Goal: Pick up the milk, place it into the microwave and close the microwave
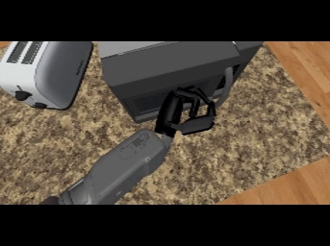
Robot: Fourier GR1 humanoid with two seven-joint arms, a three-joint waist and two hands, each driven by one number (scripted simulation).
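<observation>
The microwave [169,72] stands at the top middle of the bench [68,139], a dark grey box seen from above, its front face turned toward the lower edge of the view. Its door looks shut or very nearly shut, with a pale curved handle [228,84] running down the right side of the front. The milk cannot be seen anywhere; whether it is inside the microwave cannot be told.

One hand [184,114] is at the front of the microwave, on a grey forearm that comes in from the lower left. It is the left hand. Its black fingers [196,98] reach up against the lower part of the door, just left of the handle, partly bent, while the thumb lies lower. It holds nothing that shows.

To the left of the microwave, apart from it, stands a white and grey toaster [43,72] with two slots on top. The bench top is mottled brown stone; a light wooden floor [309,67] shows at the right.
</observation>
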